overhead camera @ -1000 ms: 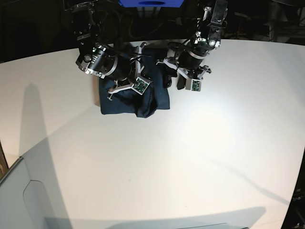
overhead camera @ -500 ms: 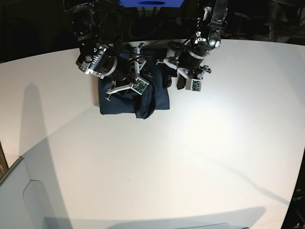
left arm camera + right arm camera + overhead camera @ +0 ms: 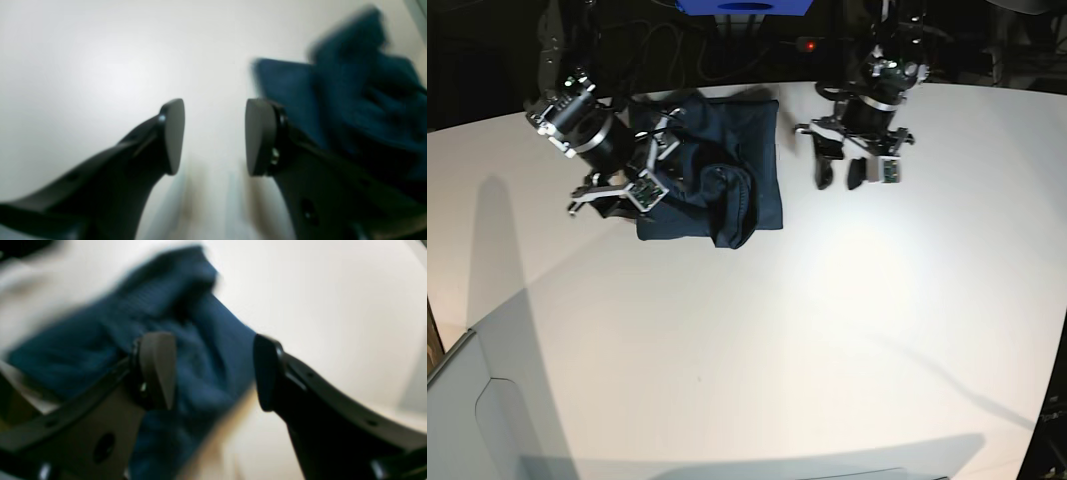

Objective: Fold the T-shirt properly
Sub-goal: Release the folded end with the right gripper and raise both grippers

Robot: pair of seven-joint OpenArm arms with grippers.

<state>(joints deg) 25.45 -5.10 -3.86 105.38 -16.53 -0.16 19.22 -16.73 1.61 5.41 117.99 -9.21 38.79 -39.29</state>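
T-shirt point(image 3: 727, 165) lies toward the far edge of the white table point(image 3: 827, 330), crumpled into a bunched dark-blue heap. Its near edge is lumpy, with a bunched fold at the front right corner, so the shirt is not yet folded; spreading and folding still remain. Right gripper point(image 3: 213, 373) has jaws spread, nothing between them, poised just beside the bundle's left side. Left gripper point(image 3: 213, 136) also spread and empty, over bare table, apart from the shirt's right edge. Blue box point(image 3: 745, 7) sits beyond the far edge; nothing obstructs either arm.
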